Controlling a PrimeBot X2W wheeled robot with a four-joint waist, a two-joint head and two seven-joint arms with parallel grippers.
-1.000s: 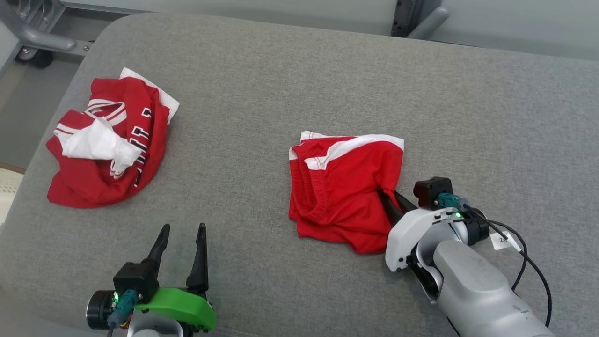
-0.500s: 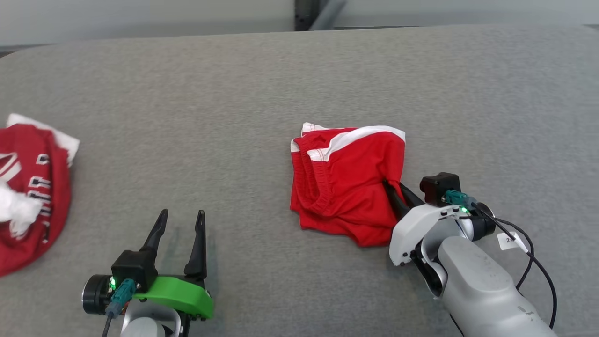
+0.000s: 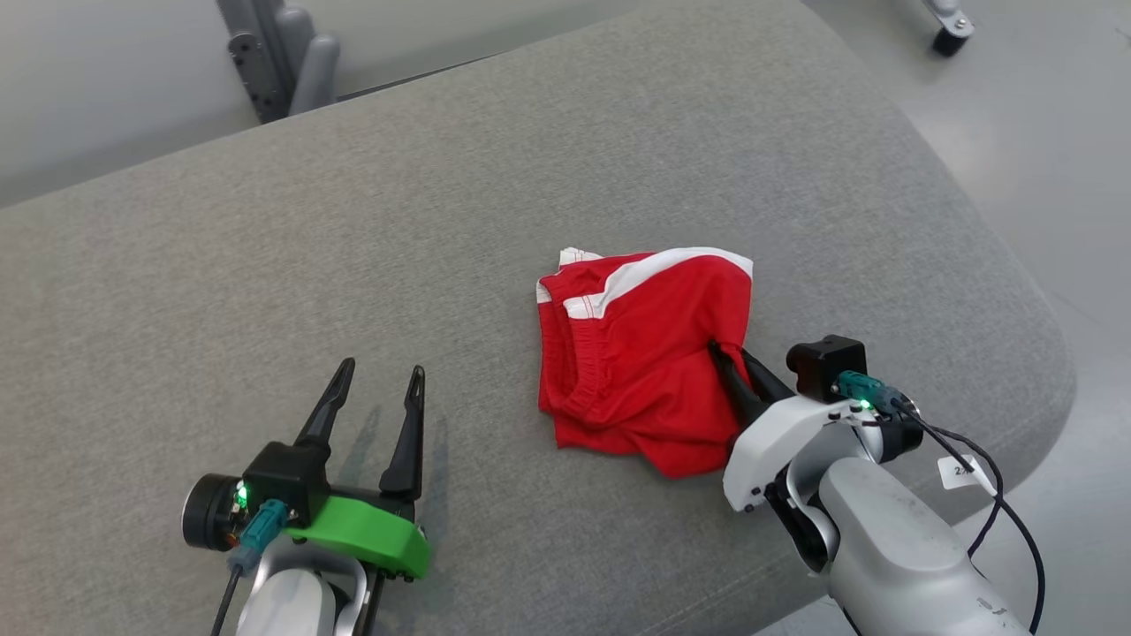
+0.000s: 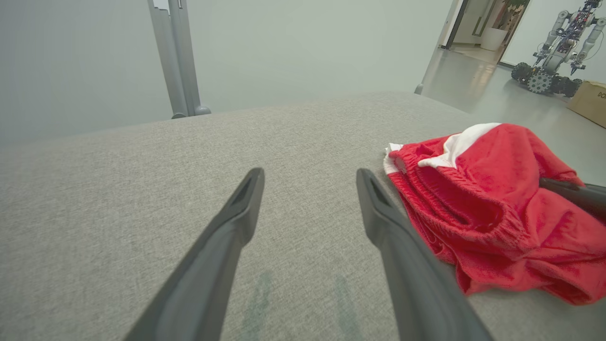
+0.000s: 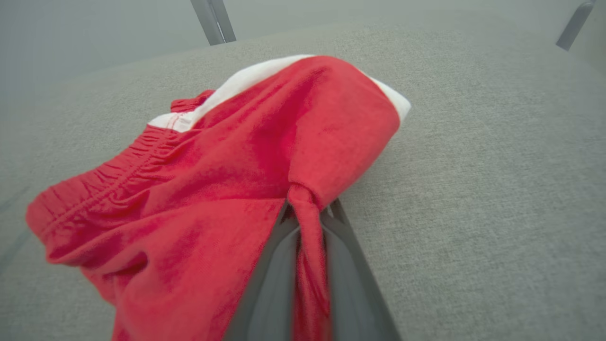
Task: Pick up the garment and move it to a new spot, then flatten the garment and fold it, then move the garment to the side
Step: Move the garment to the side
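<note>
The shorts [image 3: 641, 353] were red w/ a white band along one edge and white stitching nr the waistband. The bench [image 3: 265, 265] was mottled grey fabric. L claw [image 3: 382, 367]: black fingers, bright green bracket [image 3: 367, 539], teal plug [image 3: 265, 523], green LED [image 3: 241, 495]. R claw [image 3: 730, 353]: black fingers, pale grey-white shell [image 3: 769, 437], black cable [image 3: 1007, 512], white tag [image 3: 961, 471]. The floor [image 3: 1043, 132] was pale grey.

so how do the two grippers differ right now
The left gripper is open, fingers spread with nothing between them; the right gripper is shut, pinching a fold of the shorts.
The left is over bare cushion, apart from the shorts; the right is at their right edge.
The left has a green mount, the right a white one.
Both have long dark fingers.
</note>
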